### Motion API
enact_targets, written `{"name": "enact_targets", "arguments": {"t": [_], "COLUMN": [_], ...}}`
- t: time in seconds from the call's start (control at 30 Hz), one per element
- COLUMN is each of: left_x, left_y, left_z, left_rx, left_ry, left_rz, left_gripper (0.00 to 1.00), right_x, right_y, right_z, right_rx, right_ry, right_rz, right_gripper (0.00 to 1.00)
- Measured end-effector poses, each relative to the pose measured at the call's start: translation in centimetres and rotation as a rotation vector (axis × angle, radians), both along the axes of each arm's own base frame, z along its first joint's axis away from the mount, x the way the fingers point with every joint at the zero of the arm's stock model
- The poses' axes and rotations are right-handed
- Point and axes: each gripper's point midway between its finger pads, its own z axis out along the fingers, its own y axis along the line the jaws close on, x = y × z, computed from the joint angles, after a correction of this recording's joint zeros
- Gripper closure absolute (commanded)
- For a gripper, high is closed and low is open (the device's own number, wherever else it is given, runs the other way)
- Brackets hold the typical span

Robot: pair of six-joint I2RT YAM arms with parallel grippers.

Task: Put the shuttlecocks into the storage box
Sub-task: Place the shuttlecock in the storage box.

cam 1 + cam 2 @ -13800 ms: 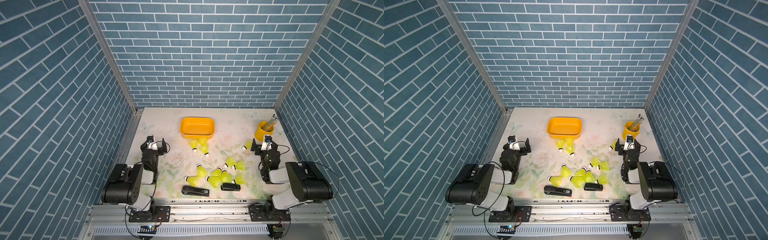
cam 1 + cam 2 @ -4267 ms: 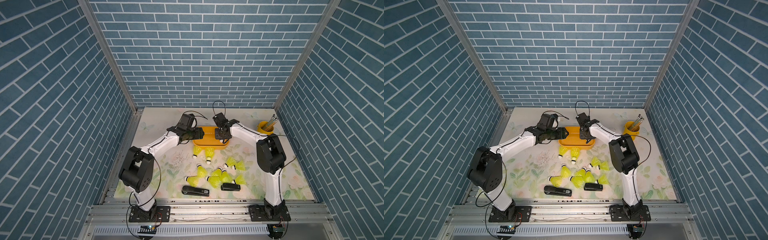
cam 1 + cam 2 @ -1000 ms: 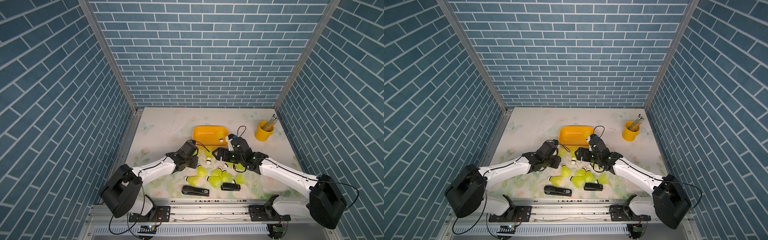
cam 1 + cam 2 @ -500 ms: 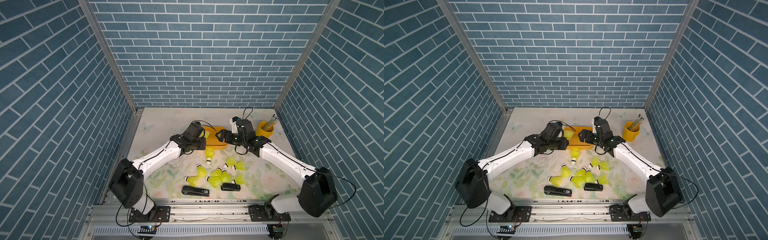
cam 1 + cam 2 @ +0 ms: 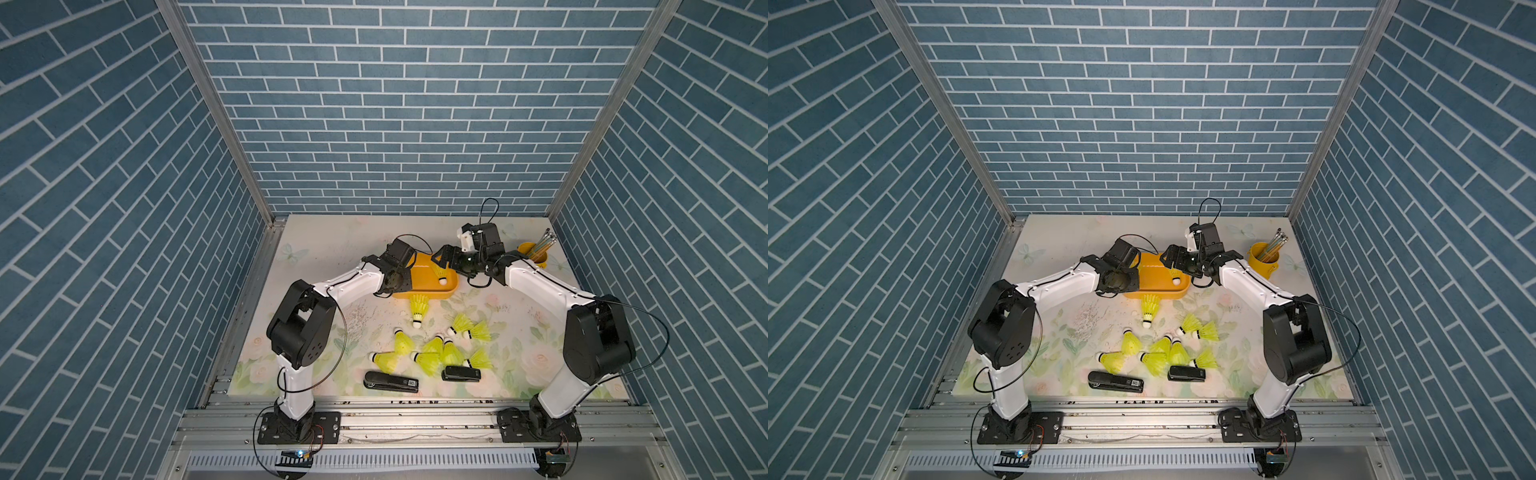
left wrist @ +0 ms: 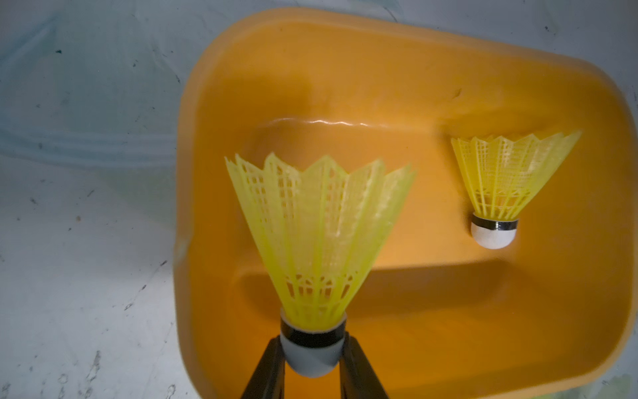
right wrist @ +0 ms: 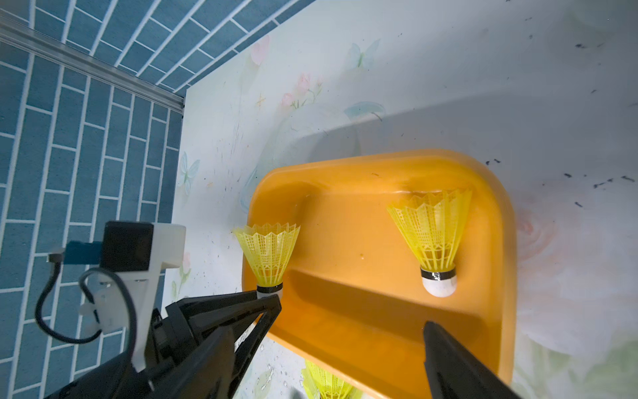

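Observation:
The yellow-orange storage box (image 5: 426, 294) (image 5: 1158, 293) sits mid-table. My left gripper (image 6: 312, 352) is shut on the white tip of a neon shuttlecock (image 6: 317, 235) and holds it upright over the box's (image 6: 397, 86) left end; the right wrist view shows this shuttlecock (image 7: 267, 252) too. A second shuttlecock (image 5: 439, 274) (image 7: 433, 235) (image 6: 500, 183) lies inside the box (image 7: 362, 172) near its right end. My right gripper (image 5: 442, 259) (image 7: 328, 324) hangs open just above it, holding nothing. One shuttlecock (image 5: 417, 309) lies just in front of the box, and several more (image 5: 436, 349) are clustered nearer the front.
Two black staplers (image 5: 390, 381) (image 5: 460, 373) lie in front of the cluster. A small yellow cup of pencils (image 5: 534, 255) stands right of the box, close to my right forearm. Brick-patterned walls close in the table on three sides.
Both arms have moved from beside the pile and gone back to the box. The left carried its shuttlecock over the box. One shuttlecock now lies in the box below the open right gripper.

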Motion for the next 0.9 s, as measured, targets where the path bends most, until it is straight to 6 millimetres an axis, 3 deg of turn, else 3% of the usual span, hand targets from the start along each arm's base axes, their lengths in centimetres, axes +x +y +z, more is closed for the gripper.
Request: {"name": "enact_targets", "arguments": {"t": [0.53, 0.7, 0.9], "left_x": [2.6, 3.5, 3.2], "left_y": [-1.4, -1.4, -0.5], "left_z": [-0.6, -1.9, -3.5], "left_rx": [0.025, 0.061, 0.116], "left_ry": [-0.015, 0.006, 0.043], "left_rz": [0.039, 0.071, 0.107], "left_gripper": [0.87, 0.88, 0.88], "right_x": [0.5, 1.3, 1.6], "right_y": [0.2, 0.5, 0.4], "right_z": [-2.1, -2.4, -3.0], "right_rx": [-0.01, -0.012, -0.022], "right_ry": [0.049, 0.051, 0.061], "right_rz": [0.005, -0.001, -0.009], "right_gripper": [0.13, 0.13, 0.13]}}
